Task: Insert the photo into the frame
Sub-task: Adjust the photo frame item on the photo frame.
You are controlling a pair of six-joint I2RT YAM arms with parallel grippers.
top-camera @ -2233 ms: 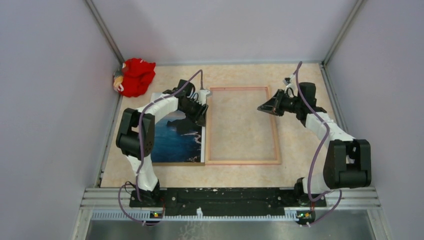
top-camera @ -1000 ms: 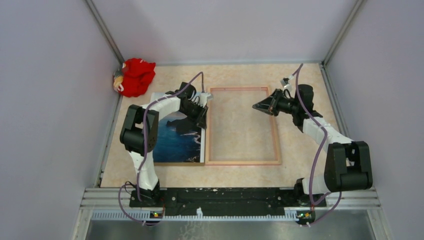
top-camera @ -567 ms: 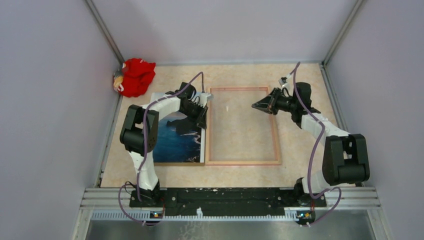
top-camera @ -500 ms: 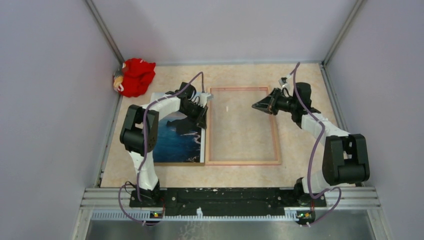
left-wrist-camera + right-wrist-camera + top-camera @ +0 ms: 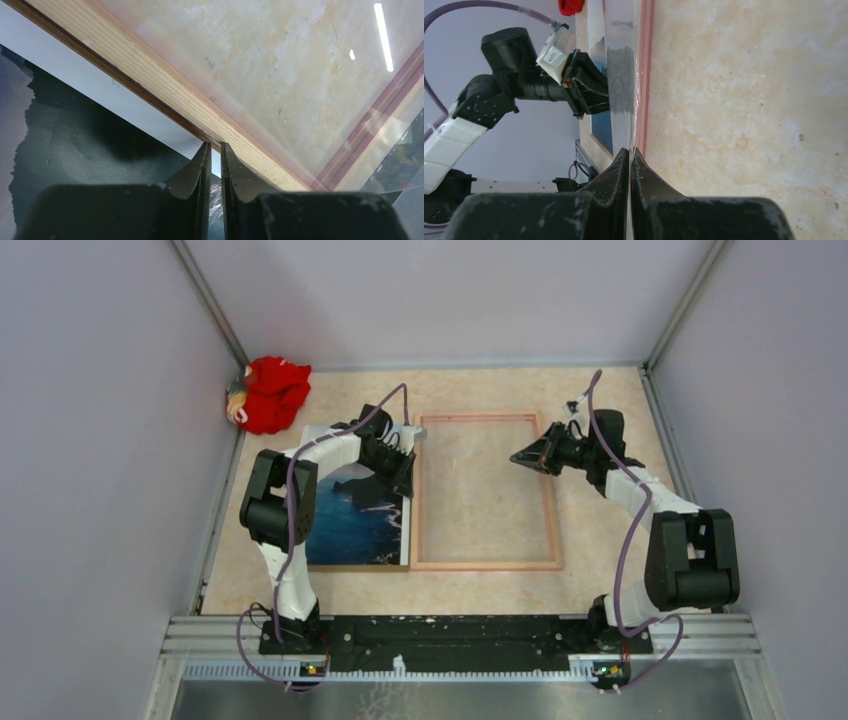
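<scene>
The frame (image 5: 482, 564) lies flat mid-table, pale wood side up. The photo (image 5: 350, 520), blue landscape up, lies just left of it on a brown backing board (image 5: 352, 566). My left gripper (image 5: 407, 468) is down at the frame's left rim about halfway along it. In the left wrist view its jaws (image 5: 213, 145) stand almost closed, with only a thin slit, at the seam between the photo (image 5: 75, 135) and the wooden rim (image 5: 165, 85). My right gripper (image 5: 517, 456) hovers over the frame's right part. It is shut (image 5: 630, 150) on the edge of a clear pane (image 5: 621, 100).
A red cloth bundle (image 5: 272, 392) sits in the far left corner. Grey walls close in the table on the left, right and far sides. A metal rail (image 5: 450, 632) with both arm bases runs along the near edge.
My right gripper shifted a little left with the clear pane, then came slightly back right and down. The left gripper, frame and photo stay put.
</scene>
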